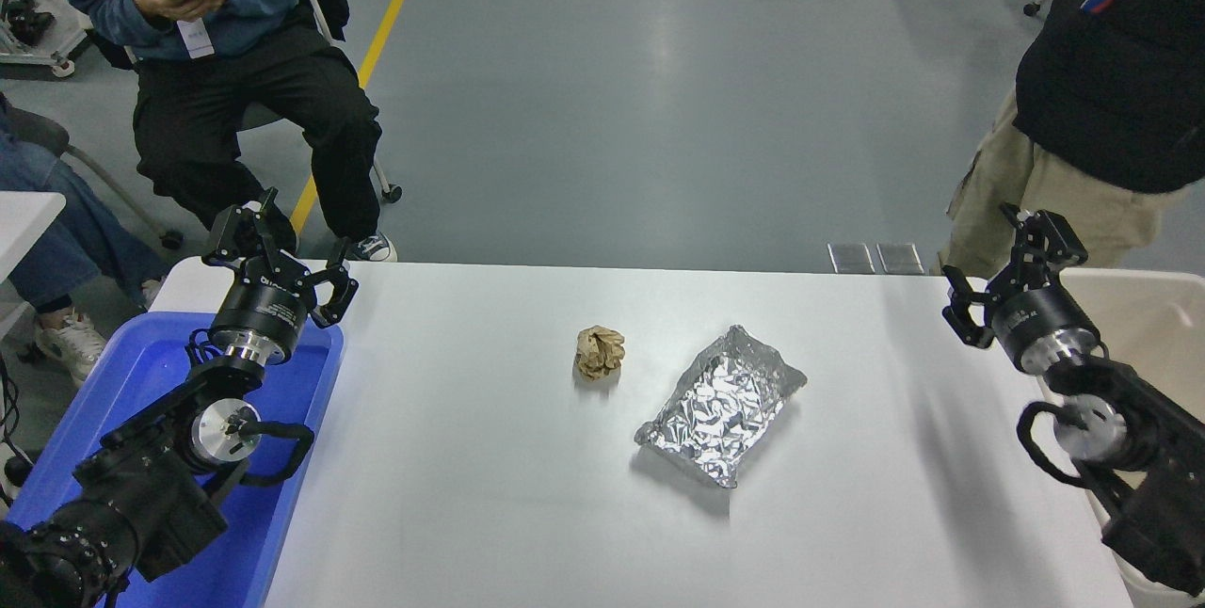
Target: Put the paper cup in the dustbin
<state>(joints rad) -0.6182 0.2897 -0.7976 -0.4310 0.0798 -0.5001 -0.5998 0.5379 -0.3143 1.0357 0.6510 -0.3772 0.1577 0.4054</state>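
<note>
The right gripper (pixel 1009 280) hangs over the table's (pixel 471 495) far right corner, fingers spread apart with nothing between them. Its arm runs back across the bin (pixel 1144 326), which stands just off the table's right edge and is largely hidden behind it.

No paper cup shows anywhere in view: not on the table, not in either gripper, and the bin's inside is mostly covered by the arm, so whether the cup lies in there cannot be told. That leaves the bearing from gripper to cup, on which the next move would turn, unknown.

Out on the table, left of the gripper and well apart from it, lie a foil packet (pixel 720 406) and, just beyond it, a brown paper ball (pixel 600 351). The right arm is the nearer to the packet, the left to the ball.

The left gripper (pixel 281 258) is parked over a blue tray (pixel 85 420) at the lower left, fingers open and holding nothing.

A seated person (pixel 226 72) and a standing one (pixel 1092 100) are at the far side.
</note>
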